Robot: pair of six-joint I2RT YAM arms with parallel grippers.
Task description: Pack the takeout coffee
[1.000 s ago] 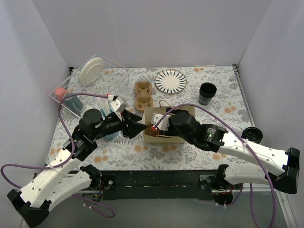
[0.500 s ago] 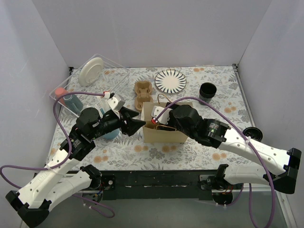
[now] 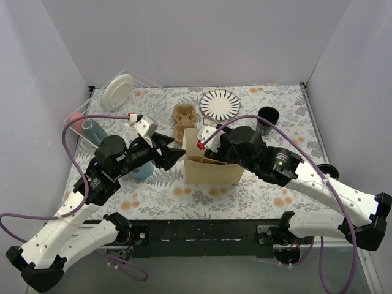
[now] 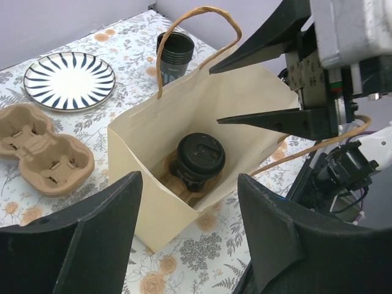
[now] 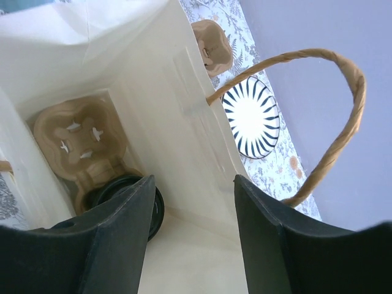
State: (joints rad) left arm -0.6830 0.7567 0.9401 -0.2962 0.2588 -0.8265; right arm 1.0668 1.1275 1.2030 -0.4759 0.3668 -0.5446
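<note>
A cream paper bag [image 3: 212, 170] stands open in the middle of the table. Inside it, one lidded dark coffee cup [image 4: 201, 156] sits in a brown cup carrier [image 5: 73, 144]; the cup's black lid also shows in the right wrist view [image 5: 125, 205]. A second dark cup [image 3: 267, 118], without a lid, stands at the back right and shows behind the bag [image 4: 174, 52]. My right gripper [image 5: 193, 184] is open and empty just above the bag's mouth [image 4: 214, 95]. My left gripper [image 4: 190, 184] is open and empty, just left of the bag [image 3: 177, 153].
Another brown cup carrier [image 3: 185, 120] and a striped plate [image 3: 220, 104] lie behind the bag. A clear bin [image 3: 153, 92] with a white plate stands at the back left. A light-blue cup [image 3: 143, 170] is under the left arm. A black lid [image 3: 329, 168] lies by the right arm.
My right gripper has risen out of the bag and now sits at its mouth. The bag stands taller and upright. My left gripper has shifted slightly back.
</note>
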